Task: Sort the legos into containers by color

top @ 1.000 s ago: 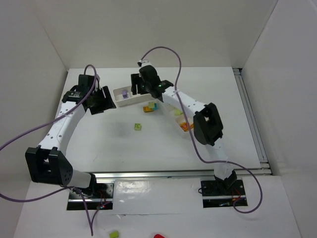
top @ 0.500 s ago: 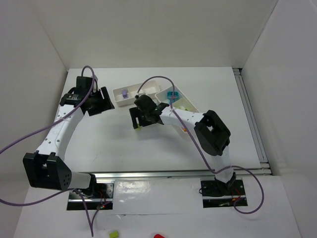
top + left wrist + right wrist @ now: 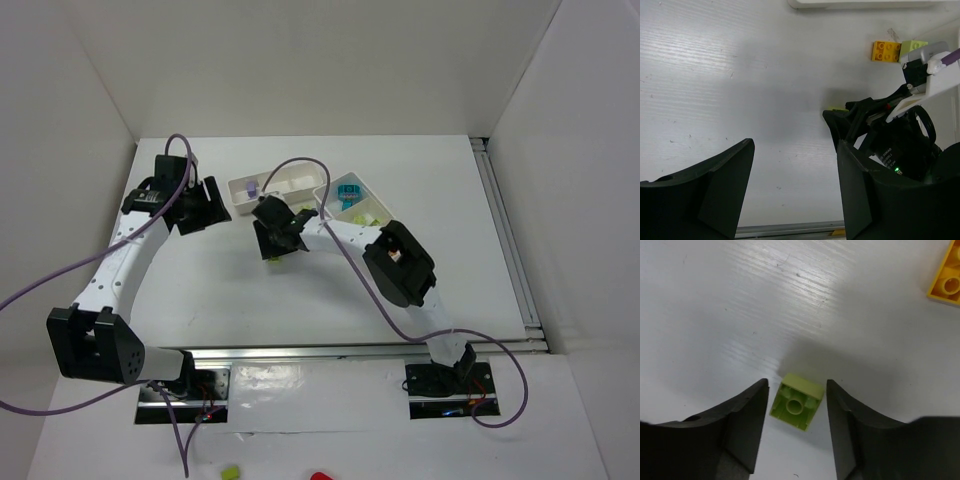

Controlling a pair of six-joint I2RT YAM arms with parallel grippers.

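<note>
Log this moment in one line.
right hand: open, straddling lime brick on table | left hand: open, empty | phase: pre-grasp

A robotics lab cell: white walls (image 3: 330, 60) enclose a white table (image 3: 220, 290) with an aluminium rail (image 3: 330, 351).

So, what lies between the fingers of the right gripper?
A lime green lego, hollow underside up on the table, lies between the fingers of the open right gripper. The right wrist view shows it.
</note>
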